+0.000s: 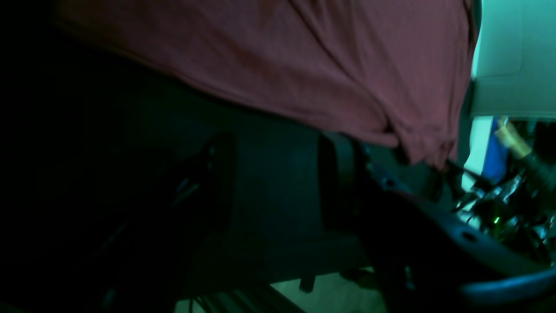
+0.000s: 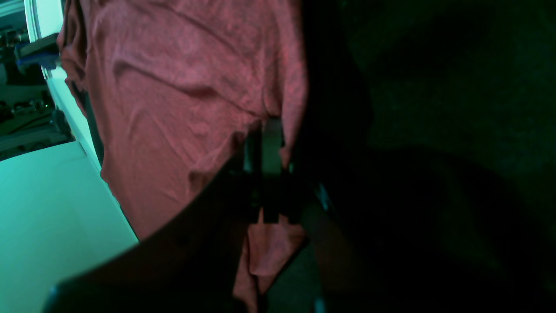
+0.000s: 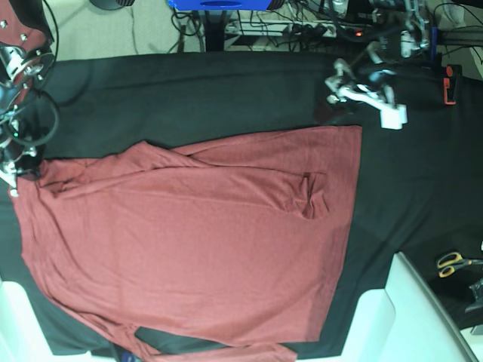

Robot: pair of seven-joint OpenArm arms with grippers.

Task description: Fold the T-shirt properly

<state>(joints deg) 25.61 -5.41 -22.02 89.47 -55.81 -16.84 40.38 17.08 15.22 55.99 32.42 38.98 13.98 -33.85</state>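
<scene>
Shirt (image 1: 269, 65) edge shows past my left gripper (image 1: 280, 174) in the left wrist view. My two fingers there stand about half open, with nothing between them. If I shut them here, I think I would get just air or the dark cloth (image 1: 278, 256), because the red edge is a bit farther on.

In the right wrist view, my right gripper (image 2: 273, 169) is shut on a bunch of the red cloth. I can't tell how many layers I have. If it is only a thin bit, it could slip out when I pull.

In the base view, the shirt lies spread out, with my pinch at its near right corner. One sleeve (image 3: 249, 185) is laid across the near part, and the other sleeve (image 3: 226, 353) lies along the far side. If I lift with just one hand, the shirt may twist and the near sleeve may slide and bunch up.
</scene>
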